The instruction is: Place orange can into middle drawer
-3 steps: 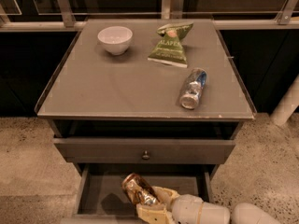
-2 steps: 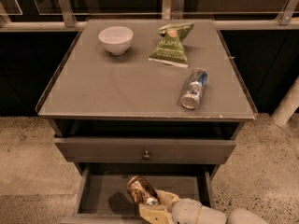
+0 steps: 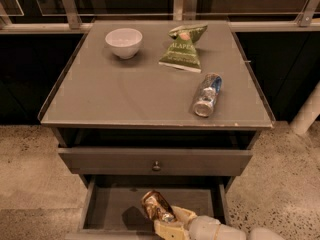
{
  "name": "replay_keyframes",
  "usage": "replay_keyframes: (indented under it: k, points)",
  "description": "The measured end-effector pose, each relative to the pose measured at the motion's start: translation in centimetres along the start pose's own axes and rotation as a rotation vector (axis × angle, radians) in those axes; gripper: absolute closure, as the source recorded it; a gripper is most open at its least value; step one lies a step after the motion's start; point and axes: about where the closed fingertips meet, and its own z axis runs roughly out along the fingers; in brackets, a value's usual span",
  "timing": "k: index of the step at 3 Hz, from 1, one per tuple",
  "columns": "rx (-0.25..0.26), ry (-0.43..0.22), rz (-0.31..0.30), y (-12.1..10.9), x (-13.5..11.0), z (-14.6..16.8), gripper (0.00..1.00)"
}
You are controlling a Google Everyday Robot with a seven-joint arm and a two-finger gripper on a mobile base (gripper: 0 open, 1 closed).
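Camera view: pincer (image 3: pixel 170 220) clasps orange can (image 3: pixel 155 205) in middle drawer (image 3: pixel 111 202); bag (image 3: pixel 182 48): "ALAPE".

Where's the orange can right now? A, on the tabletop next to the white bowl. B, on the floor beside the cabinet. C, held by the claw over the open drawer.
C: the orange can is tilted in the claw, which grips it just above the grey floor of the open middle drawer, near the picture's bottom edge.
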Motion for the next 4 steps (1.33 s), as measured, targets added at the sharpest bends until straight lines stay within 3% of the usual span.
replay_keyframes:
  k: [2,4]
  points:
    - [0.008,-0.064,0.106,-5.4,2.8,-0.6,1.00]
    - [0.039,-0.094,0.225,-12.2,5.4,1.3,1.00]
